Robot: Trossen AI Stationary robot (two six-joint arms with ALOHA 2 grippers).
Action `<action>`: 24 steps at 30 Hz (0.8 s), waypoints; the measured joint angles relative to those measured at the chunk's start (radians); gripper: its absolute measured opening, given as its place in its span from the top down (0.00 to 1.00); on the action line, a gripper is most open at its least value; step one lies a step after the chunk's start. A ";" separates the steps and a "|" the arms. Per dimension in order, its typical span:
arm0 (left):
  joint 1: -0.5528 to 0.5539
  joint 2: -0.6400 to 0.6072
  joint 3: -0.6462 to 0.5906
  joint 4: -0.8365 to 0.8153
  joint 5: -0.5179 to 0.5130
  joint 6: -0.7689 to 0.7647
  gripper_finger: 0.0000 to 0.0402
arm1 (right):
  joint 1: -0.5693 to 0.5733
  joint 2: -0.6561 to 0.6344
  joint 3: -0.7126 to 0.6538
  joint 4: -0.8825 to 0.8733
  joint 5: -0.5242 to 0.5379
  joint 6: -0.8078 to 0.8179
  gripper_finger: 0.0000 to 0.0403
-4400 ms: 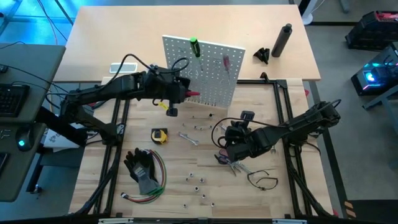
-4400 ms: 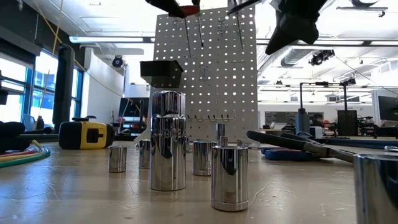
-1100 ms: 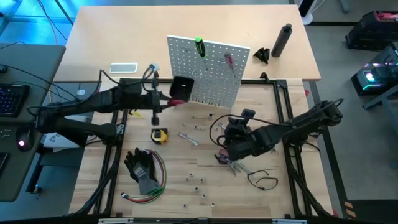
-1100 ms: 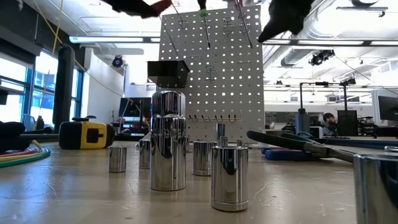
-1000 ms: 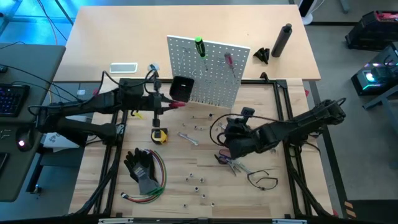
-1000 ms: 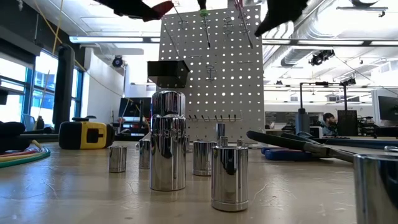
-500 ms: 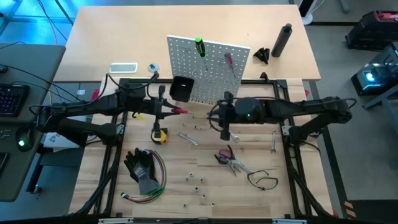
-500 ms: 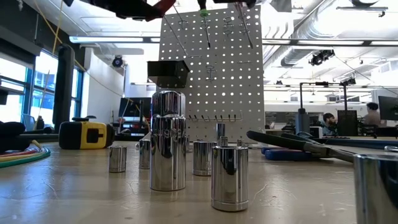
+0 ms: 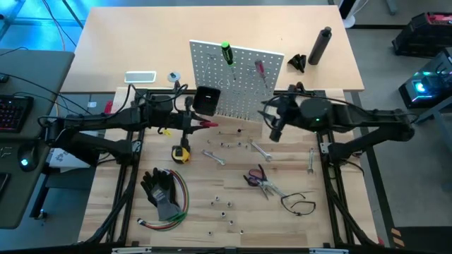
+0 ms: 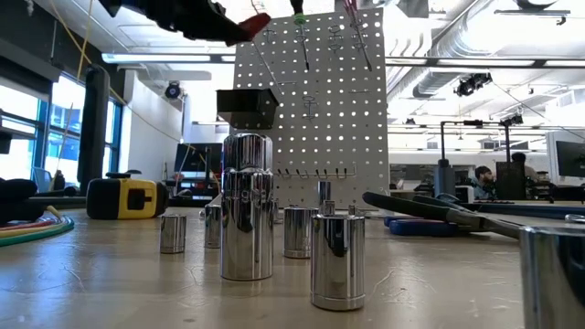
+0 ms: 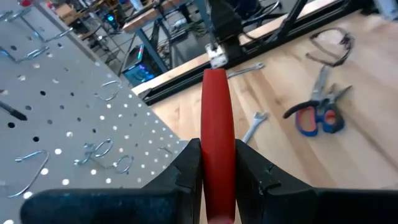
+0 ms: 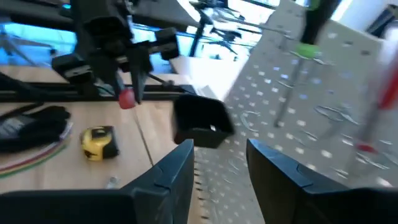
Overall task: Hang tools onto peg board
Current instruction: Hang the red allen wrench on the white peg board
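L arm: reaches in from table's left side, wrist just left of the peg board.
L gripper [image 9: 200, 124]: fingers [image 11: 188, 163] pinched on red-handled screwdriver [image 11: 217, 134]; handle sticks out fwd past the tips, in front of board's lower left, above the tabletop.
Tape measure [image 9: 181, 153]: yellow, on the table [image 9: 233, 176] just below L gripper; also at left in low view [image 10: 126, 197].
Gloves [image 9: 161, 190]: black, front-left of table, coloured wire bundle [image 9: 176, 204] around them.
Peg board [image 9: 236, 81]: upright, white-grey, mid-back of table; hooks [image 11: 102, 151] on its face.
Black bin [image 9: 206, 100]: on board's lower left front, just beside L gripper.
Green-handled screwdriver [image 9: 226, 53]: hangs on board, upper left.
Red screwdriver (thin) [image 9: 260, 70]: hangs on board, upper right.
Wrenches: one silver [image 9: 214, 156] below board, another [image 9: 260, 150] right of it, flat on the table, third [image 9: 311, 161] further right near the frame.
Sockets [image 10: 337, 258]: small chrome bits, scattered front-centre; loom large in low view.
Pliers/scissors [image 9: 260, 180]: red + blue handles, lying right of centre, untouched.
Black loop [image 9: 300, 204]: thin, front right, on the table.
R gripper [image 9: 275, 128]: just off board's lower right corner, above the table; fingers [image 12: 171, 177] spread apart, nothing between them.
R arm: stretches across from the right side.
Back bench: phone-like slab [image 9: 140, 76] at left, dark cylinder [image 9: 319, 46] at right.
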State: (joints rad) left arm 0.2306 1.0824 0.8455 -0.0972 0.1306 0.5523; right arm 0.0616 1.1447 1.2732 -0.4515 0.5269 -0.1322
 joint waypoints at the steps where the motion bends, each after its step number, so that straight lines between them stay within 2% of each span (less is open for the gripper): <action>1: 0.000 0.009 0.000 0.004 -0.003 0.004 0.87 | 0.000 -0.011 0.000 -0.021 0.031 0.002 0.65; 4: 0.002 0.036 0.000 0.029 -0.005 0.010 0.87 | -0.001 -0.045 0.000 -0.106 0.125 0.041 0.65; 7: 0.004 0.056 0.000 0.049 -0.005 0.021 0.87 | -0.017 -0.062 0.000 -0.153 0.125 0.102 0.65; 11: 0.006 0.080 0.000 0.083 -0.005 0.036 0.87 | -0.030 -0.037 -0.042 -0.108 0.027 0.132 0.65; 18: 0.006 0.121 0.000 0.125 -0.002 0.047 0.87 | -0.062 0.052 -0.188 0.195 -0.165 0.079 0.65; 24: 0.006 0.133 0.001 0.123 0.009 0.044 0.87 | -0.098 0.146 -0.235 0.385 -0.267 0.038 0.65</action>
State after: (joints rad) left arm 0.2368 1.2156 0.8463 0.0257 0.1396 0.5965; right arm -0.0362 1.2908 1.0380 -0.0670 0.2604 -0.0939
